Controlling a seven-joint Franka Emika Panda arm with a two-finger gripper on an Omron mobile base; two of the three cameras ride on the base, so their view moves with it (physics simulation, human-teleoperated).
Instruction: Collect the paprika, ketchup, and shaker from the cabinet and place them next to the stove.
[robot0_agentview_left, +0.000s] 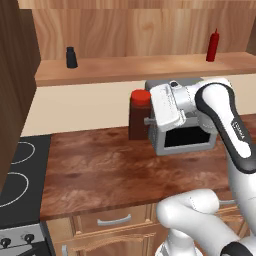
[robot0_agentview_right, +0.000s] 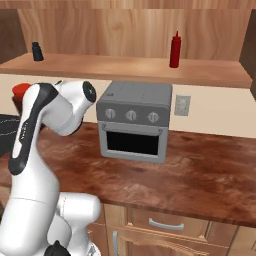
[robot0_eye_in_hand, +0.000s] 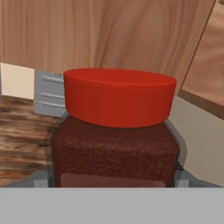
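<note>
We've got the paprika (robot0_agentview_left: 139, 116) held upright in the hand above the desk (robot0_agentview_left: 100, 170) beside the toaster oven (robot0_agentview_right: 134, 122), ketchup (robot0_agentview_right: 174, 49) and shaker (robot0_agentview_left: 71, 57) up on the cabinet (robot0_agentview_left: 125, 67) plank, stove (robot0_agentview_left: 20, 172) at left.

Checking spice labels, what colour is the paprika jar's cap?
Red, on the dark brown paprika jar; clearest in the hand view.

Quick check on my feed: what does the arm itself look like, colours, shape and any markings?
The arm is glossy white, built of rounded tubular links with dark charcoal bands at the joints. A dark strip along one link carries small white lettering, too small to read. The hand is a boxy white-grey block with a small round fitting on top. Its claw is light grey where visible. No loose cables show.
</note>
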